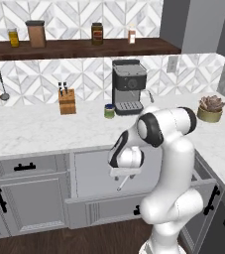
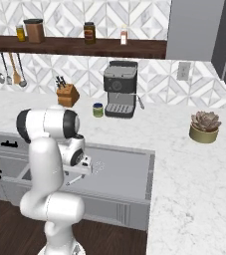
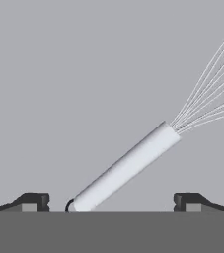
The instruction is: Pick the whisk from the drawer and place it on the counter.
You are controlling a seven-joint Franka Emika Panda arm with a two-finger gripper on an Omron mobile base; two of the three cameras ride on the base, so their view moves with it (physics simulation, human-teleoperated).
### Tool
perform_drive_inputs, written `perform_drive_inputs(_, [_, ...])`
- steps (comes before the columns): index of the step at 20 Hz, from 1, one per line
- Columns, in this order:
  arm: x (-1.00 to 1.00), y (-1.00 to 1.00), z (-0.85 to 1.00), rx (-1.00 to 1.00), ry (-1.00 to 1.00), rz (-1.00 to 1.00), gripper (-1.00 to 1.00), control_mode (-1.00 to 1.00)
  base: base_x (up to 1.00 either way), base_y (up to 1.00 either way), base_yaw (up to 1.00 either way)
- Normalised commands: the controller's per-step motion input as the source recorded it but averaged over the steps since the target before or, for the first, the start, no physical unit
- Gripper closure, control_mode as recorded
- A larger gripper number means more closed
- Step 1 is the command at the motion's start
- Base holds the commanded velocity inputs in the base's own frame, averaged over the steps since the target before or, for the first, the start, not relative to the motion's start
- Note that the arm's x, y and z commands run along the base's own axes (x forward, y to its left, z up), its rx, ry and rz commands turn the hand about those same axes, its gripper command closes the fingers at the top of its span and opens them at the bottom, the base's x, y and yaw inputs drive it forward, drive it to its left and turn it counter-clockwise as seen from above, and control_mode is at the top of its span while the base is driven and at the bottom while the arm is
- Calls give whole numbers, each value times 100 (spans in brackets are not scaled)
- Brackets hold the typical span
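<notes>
Closest to the hand camera, the two dark fingertips (image 3: 34,201) stand wide apart at the bottom corners of the hand view, spread open and gripping nothing, and the gripper (image 3: 111,202) looks down on the pale grey floor of the drawer (image 3: 84,74). Between those tips the whisk (image 3: 128,165) lies slanted, its handle end low and left of centre, its wire head fanning off toward the upper right edge. From the left base view, the counter (image 1: 29,129) runs as the broadest thing across the middle of the frame and turns down the right side, white with faint veins, over grey cabinets. Below it the drawer (image 1: 104,208) stands pulled out in the lower middle, and the white arm bends over it with the gripper (image 1: 123,174) hanging above the opening. In the right base view the whisk (image 2: 87,173) shows faintly inside the drawer (image 2: 129,172), just right of the hand at centre left. On the counter at upper centre sits a coffee machine (image 1: 129,87), a knife block (image 1: 67,101) to its left, a potted succulent (image 1: 210,109) at the right, and a small jar (image 1: 109,111) just beside the machine
</notes>
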Motion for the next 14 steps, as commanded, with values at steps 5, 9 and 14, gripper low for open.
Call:
perform_drive_inputs(5, [33, 17, -41, 0, 0, -6, -100, -100, 0, 0, 0])
perform_drive_inputs(9, [13, 10, -44, 0, 0, -5, -100, -100, 0, 0, 0])
perform_drive_inputs(14, [-7, 0, -63, 0, 0, -5, 100, -100, 0, 0, 0])
